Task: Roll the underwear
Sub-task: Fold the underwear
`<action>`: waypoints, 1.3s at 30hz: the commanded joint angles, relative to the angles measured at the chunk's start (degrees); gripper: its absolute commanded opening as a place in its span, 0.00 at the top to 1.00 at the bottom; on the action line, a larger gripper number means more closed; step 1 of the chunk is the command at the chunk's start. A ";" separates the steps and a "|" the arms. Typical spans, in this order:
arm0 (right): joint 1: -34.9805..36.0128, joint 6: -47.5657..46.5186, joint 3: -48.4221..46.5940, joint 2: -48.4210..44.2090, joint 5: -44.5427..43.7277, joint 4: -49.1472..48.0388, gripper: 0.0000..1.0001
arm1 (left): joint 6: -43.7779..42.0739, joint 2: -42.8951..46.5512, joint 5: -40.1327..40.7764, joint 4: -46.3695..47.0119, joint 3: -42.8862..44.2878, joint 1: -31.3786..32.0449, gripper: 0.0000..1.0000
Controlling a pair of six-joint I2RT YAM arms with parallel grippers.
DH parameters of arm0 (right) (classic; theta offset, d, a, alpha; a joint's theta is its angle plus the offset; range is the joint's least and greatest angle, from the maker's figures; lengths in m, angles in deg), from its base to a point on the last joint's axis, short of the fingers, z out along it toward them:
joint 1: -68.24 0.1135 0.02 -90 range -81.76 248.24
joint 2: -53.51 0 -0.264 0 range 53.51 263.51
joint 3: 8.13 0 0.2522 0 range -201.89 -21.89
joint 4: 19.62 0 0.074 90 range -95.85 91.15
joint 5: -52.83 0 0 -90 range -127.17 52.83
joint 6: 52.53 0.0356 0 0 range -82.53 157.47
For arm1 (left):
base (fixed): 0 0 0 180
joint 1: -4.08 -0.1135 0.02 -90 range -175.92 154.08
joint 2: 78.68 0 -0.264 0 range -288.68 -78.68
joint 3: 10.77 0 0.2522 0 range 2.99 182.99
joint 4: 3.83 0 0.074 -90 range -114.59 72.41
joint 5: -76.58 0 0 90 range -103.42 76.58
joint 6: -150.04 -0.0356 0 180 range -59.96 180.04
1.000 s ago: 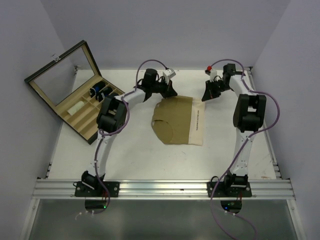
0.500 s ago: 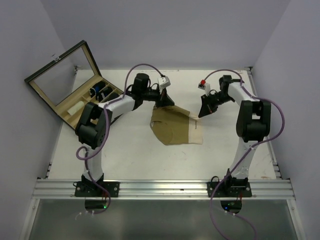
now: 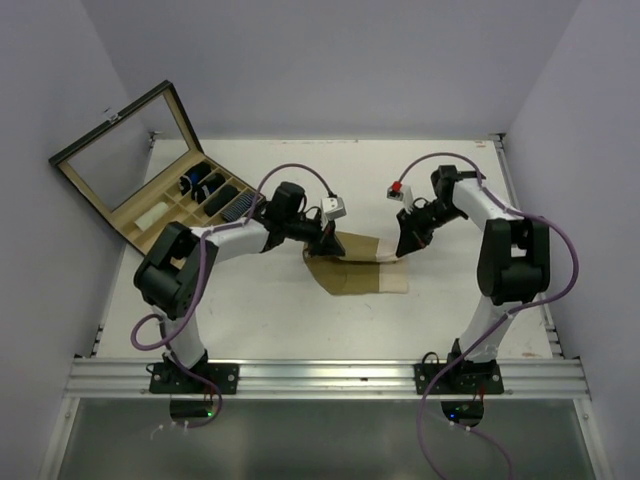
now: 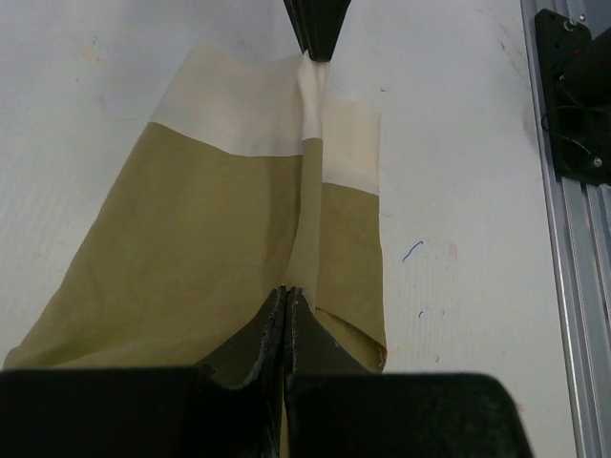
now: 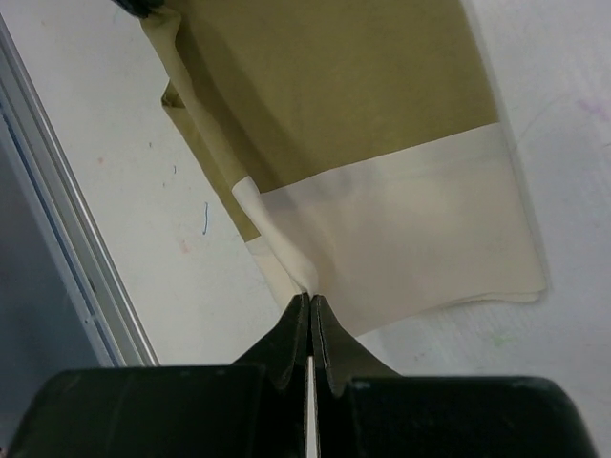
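Observation:
The underwear [image 3: 352,268] is olive-tan with a cream waistband and lies on the white table, its far edge lifted and folded toward the near side. My left gripper [image 3: 338,246] is shut on the olive leg end [image 4: 191,248], pinching a fold. My right gripper [image 3: 402,250] is shut on the cream waistband [image 5: 401,239] at its edge. The two grippers hold the far edge stretched between them. In the left wrist view the right gripper's tips [image 4: 320,33] show at the far end of the cloth.
An open black organiser box [image 3: 150,190] with a glass lid and several rolled dark items stands at the back left. The metal rail [image 3: 330,378] runs along the near edge. Grey walls enclose the table.
Both grippers have pulled the far edge of the underwear toward the near side, folding it over itself; the cloth's visible footprint has become shorter.

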State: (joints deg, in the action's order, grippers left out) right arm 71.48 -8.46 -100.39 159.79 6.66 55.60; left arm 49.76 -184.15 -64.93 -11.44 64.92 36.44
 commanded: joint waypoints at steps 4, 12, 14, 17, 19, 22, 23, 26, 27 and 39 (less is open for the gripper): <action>1.94 -4.34 5.28 -2.92 -3.31 -0.63 1.00 | -2.20 5.45 1.76 0.35 -4.00 1.47 1.00; 1.94 -6.62 5.38 -4.85 -3.76 0.51 1.00 | -0.70 7.65 2.55 0.00 -7.61 4.46 1.00; 1.94 -7.15 5.11 -5.81 -3.76 1.13 1.00 | -0.35 7.82 3.16 0.26 -8.31 5.69 1.00; 1.94 -8.12 4.41 -6.70 -4.19 1.65 1.00 | 0.17 7.91 4.74 0.52 -9.02 7.10 1.00; 1.94 -9.17 3.97 -7.84 -4.20 2.61 1.00 | 0.70 7.82 5.45 0.88 -9.55 7.63 1.00; 1.94 -11.62 4.58 -9.51 -5.07 2.89 1.00 | 1.93 7.65 5.80 1.75 -9.90 7.63 1.00; 1.94 -12.24 5.28 -10.03 -5.34 2.71 1.00 | 2.20 7.56 5.80 2.19 -9.90 7.63 1.00; 1.94 -13.65 9.06 -11.79 -7.88 -0.01 1.00 | 3.68 7.21 4.93 3.68 -10.43 7.72 1.00; 1.94 -14.35 10.63 -12.14 -8.23 -0.28 1.00 | 3.95 7.03 4.40 4.04 -10.78 7.98 1.00; 2.03 -18.84 15.83 -12.15 -12.36 -0.80 1.00 | 3.17 -0.61 2.82 2.03 -9.11 13.69 0.96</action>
State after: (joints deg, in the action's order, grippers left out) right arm 73.60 -25.16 -84.70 148.76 -2.52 56.19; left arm 53.04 -182.56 -60.32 -9.43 55.06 48.73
